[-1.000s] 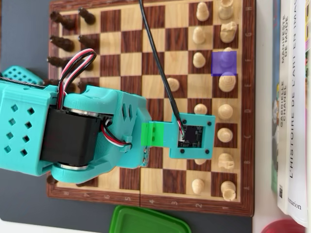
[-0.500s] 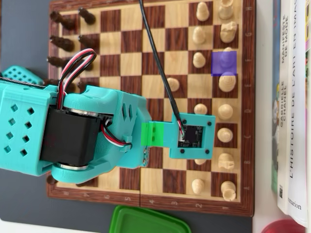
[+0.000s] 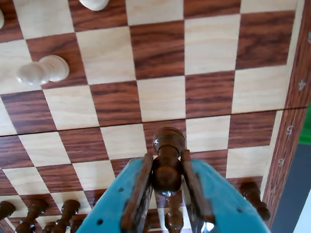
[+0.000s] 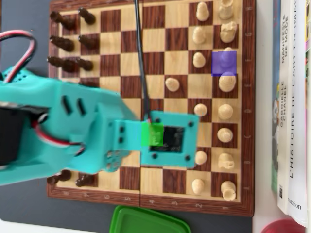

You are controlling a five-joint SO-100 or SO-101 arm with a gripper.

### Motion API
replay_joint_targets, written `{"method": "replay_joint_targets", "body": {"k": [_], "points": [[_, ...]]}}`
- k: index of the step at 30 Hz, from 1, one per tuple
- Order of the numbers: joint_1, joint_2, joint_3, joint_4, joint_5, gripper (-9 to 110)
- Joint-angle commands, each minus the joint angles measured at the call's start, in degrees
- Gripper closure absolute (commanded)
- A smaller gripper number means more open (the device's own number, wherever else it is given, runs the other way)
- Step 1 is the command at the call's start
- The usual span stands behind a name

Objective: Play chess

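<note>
A green lid (image 4: 148, 221) lies below the board's edge in the overhead view, books (image 4: 291, 107) stacked along the right, a red object (image 4: 284, 226) at the corner.

The arm (image 4: 63, 131) is swinging left across the board (image 4: 146, 194) in the overhead view, uncovering 1 white pawn (image 4: 200, 157).

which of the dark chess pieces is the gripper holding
The dark pawn clamped between the teal fingers in the wrist view; the other dark pieces stand free behind it.
</note>
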Motion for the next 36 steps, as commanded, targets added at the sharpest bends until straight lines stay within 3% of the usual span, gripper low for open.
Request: {"method": "replay_joint_targets", "body": {"k": [1,14,28,36], "points": [[3.7,4.6,1.1,0.2,-0.4,95],[19.1,-1.4,-3.9,-0.5,-10.8,95],[23.0,-23.3,-25.1,0.0,-16.3,95],[24.3,-26.4,-28.8,-0.5,-17.9,95]]}}
